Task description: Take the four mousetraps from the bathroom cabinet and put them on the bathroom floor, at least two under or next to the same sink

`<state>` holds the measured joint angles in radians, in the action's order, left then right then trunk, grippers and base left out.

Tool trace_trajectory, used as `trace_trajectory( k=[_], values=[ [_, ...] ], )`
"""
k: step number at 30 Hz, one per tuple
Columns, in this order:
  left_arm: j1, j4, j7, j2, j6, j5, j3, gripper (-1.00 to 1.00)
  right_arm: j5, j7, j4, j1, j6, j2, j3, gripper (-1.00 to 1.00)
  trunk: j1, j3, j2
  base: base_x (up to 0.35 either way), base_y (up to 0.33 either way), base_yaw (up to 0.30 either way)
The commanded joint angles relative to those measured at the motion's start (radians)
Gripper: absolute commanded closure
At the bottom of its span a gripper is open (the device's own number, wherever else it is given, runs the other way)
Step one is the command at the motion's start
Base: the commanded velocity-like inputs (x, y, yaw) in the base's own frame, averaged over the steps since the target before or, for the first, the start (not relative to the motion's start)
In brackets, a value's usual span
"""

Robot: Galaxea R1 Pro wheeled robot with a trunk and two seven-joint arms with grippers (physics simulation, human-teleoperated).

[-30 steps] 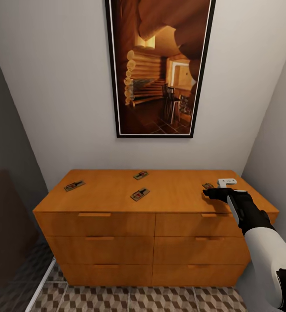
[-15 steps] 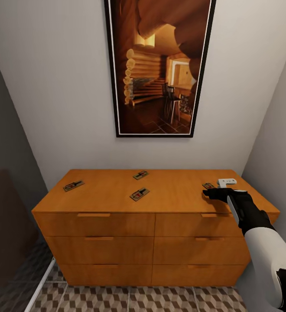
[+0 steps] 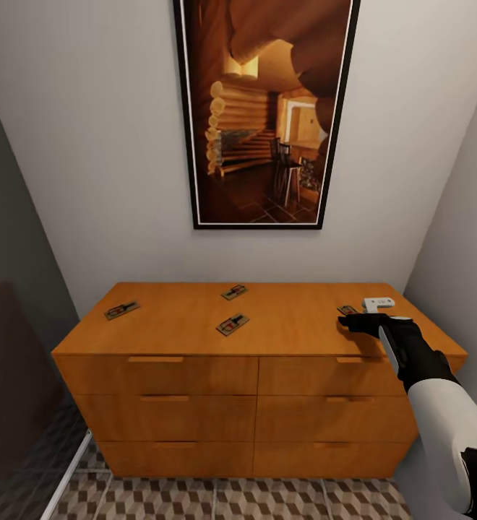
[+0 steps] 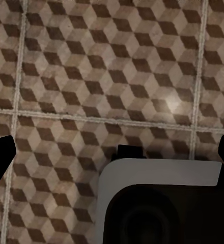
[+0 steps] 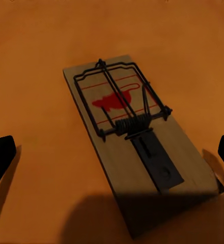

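The right gripper (image 3: 348, 318), jaws spread wide, is hovering over the rightmost mousetrap (image 5: 135, 137) lying on the cabinet (image 3: 195, 328) top, seemingly lining up the first pickup; next, lowering and closing squarely on the board.

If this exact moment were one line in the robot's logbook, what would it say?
phase: reaching | right gripper: open, over the rightmost mousetrap | three other mousetraps: on cabinet top | left gripper: open over bathroom floor
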<state>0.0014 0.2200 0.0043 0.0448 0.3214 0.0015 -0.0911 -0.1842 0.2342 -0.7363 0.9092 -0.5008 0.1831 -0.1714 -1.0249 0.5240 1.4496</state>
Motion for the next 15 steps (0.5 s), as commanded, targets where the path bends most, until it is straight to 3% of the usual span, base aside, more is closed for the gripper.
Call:
trace_trajectory(
  k=[1, 15],
  values=[
    [0.000, 0.001, 0.000, 0.000, 0.002, 0.000, -0.002, -1.00, -0.011, 0.009, -0.002, 0.000, -0.004, -0.001, -0.003, -1.00, 0.000, 0.001, 0.000, 0.079, -0.043, 0.000],
    [0.000, 0.001, 0.000, 0.000, 0.002, 0.000, -0.002, -1.00, -0.010, 0.008, -0.002, 0.000, -0.004, -0.001, -0.003, -1.00, 0.000, 0.001, 0.000, 0.031, -0.021, 0.000]
  ],
)
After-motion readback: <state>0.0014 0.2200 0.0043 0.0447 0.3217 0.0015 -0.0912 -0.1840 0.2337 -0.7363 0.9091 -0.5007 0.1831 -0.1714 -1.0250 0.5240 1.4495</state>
